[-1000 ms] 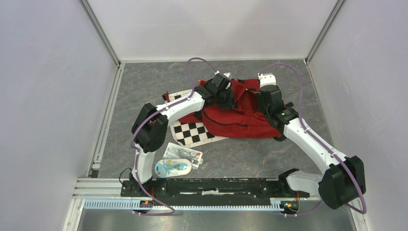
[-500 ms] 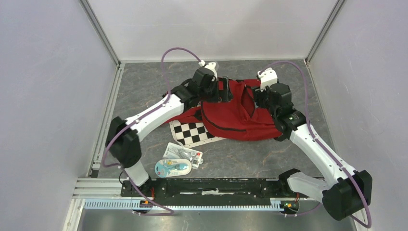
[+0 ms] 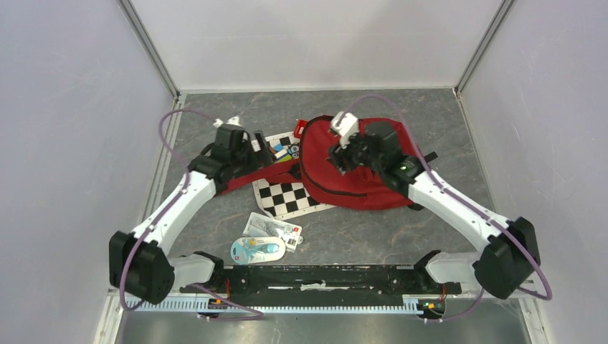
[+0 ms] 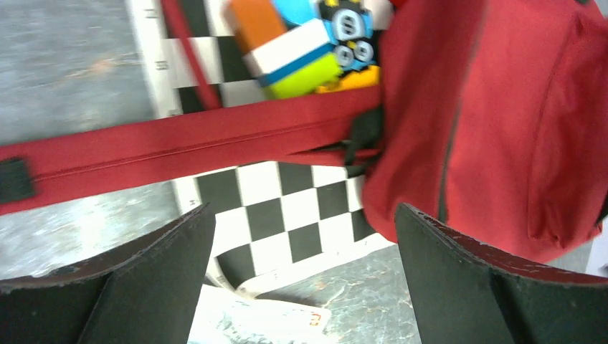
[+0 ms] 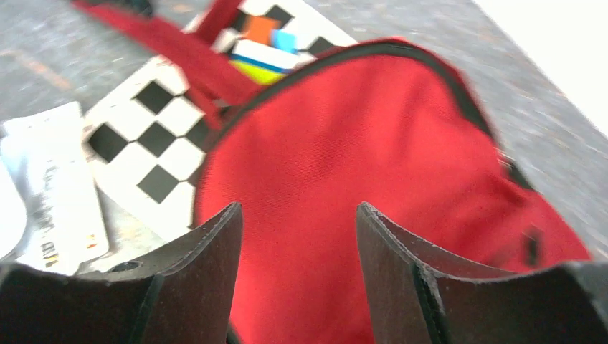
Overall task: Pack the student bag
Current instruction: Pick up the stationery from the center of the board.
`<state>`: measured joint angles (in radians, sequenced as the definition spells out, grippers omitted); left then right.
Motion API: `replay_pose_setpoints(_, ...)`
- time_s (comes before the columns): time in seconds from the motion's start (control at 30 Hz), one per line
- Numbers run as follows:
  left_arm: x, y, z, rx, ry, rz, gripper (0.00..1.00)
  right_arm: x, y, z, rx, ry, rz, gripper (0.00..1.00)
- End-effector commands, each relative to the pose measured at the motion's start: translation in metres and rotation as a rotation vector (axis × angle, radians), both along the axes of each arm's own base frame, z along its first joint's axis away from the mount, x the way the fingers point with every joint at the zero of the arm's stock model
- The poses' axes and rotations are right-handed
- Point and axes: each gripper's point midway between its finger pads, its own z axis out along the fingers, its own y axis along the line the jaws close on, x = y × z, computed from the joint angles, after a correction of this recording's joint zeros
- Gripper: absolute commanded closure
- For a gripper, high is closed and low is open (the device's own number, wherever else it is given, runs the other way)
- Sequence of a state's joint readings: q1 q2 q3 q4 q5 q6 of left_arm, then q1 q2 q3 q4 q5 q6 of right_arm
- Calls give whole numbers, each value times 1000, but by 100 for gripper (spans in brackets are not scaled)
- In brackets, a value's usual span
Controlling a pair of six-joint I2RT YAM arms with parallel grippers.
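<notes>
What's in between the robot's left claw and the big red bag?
In the top view, a colourful pack on the checkered sheet lies between the open left gripper and the student bag.

Top view: fixed, high behind the arms, tilted down over the whole bench (image 3: 401, 222). The arm bases run along its bottom edge, and everything looks small and far.
Left wrist view: rides the left arm, close above the bench, looking down between its own jaws, which fill the bottom corners. It takes in a strap (image 4: 179, 150), the checkered sheet (image 4: 287, 208) and one flank of the bag (image 4: 502, 129).
Right wrist view: rides the right arm, close over the bag, looking between its own jaws across red fabric toward the sheet; slightly blurred.
Shared: all three views catch the bag, sheet, strap and coloured pack (image 4: 301, 50); each also shows a white packet (image 5: 50, 193).
</notes>
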<state>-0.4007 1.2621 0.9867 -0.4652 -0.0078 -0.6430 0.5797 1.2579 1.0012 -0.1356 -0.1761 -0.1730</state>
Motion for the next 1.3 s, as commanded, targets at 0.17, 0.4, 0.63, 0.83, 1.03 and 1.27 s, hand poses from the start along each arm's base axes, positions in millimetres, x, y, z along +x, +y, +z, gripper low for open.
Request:
replay_pose_setpoints(0.17,-27,88,-16,37,50,160,0,-87,128,-48,-66,203,457,37)
replay_pose_setpoints(0.4,-55,104,-41,-12,93,241,0,-150,164,-100,-236,253,663,39)
replay_pose_setpoints(0.63,-69,109,-47,-12,91,269,0,-199,198,-119,-338,184,850,38)
replay_pose_setpoints(0.83,-74,110,-48,-28,85,296,0,-204,208,-142,-459,153,857,39)
replay_pose_setpoints(1.03,-76,115,-51,7,79,291,0,-207,216,-162,-544,163,868,45)
replay_pose_setpoints(1.27,-74,114,-55,-2,72,290,0,-217,215,-174,-577,209,885,52)
